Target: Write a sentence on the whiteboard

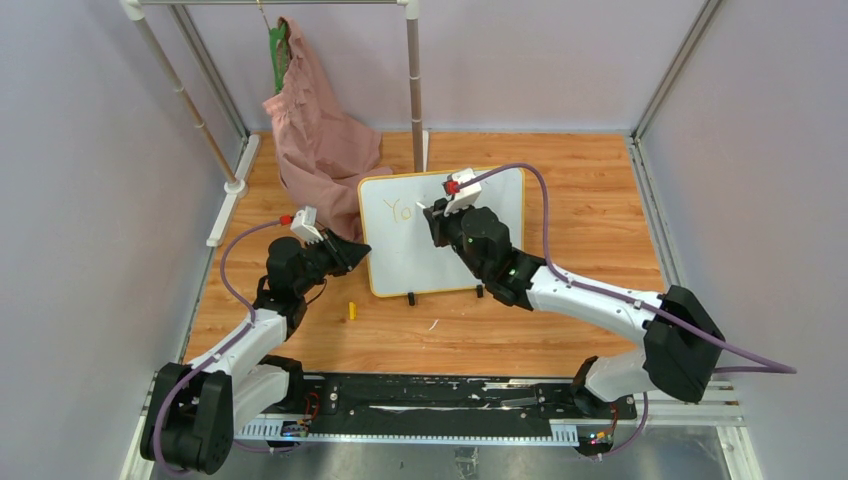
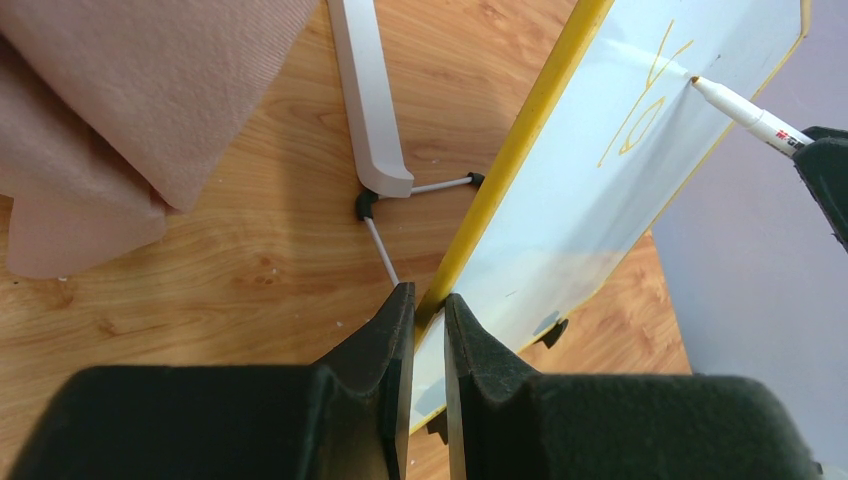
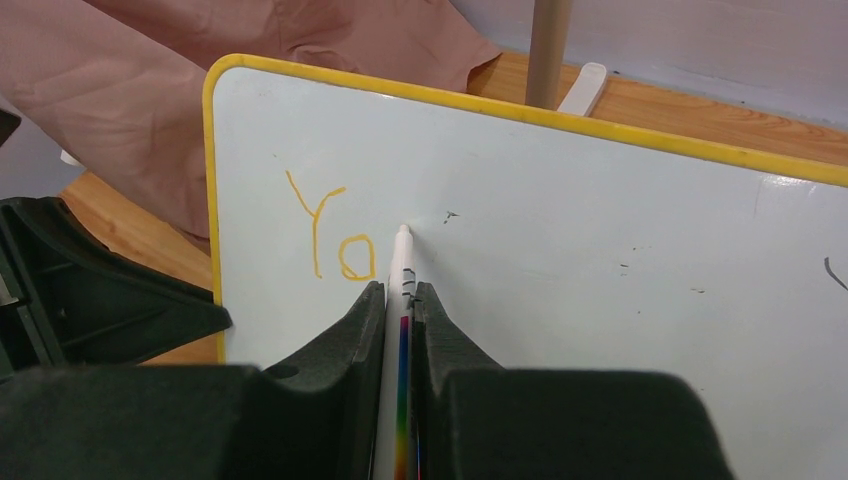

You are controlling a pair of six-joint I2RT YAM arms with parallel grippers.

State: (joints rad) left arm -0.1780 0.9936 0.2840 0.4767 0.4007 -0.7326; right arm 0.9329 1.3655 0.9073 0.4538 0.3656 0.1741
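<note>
The whiteboard (image 1: 440,235) stands near the middle of the wooden desk (image 1: 560,190), propped on its two small black feet (image 1: 411,297) with its glossy face towards the arms. The left fingers (image 2: 405,305) are pinching the yellow frame on the board's left edge, a little below the middle, one finger on the front and one behind. From the left wrist view the frame runs up and to the right out of the narrow gap between them.

The right fingers (image 3: 372,305) are pressed in on a thin white marker (image 3: 401,265), which sticks out ahead of them and points at the board's upper left area. Its tip meets the white surface just to the right of the writing. Of the sentence (image 3: 330,228), only "Yo" shows, in thin orange-yellow strokes near the top left corner, between the left frame and the marker tip.

A pink cloth (image 1: 315,130) hangs behind the board's left side and drapes down to the desk. A small yellow piece (image 1: 352,310) lies on the desk near the board's lower left corner, apart from both arms.
</note>
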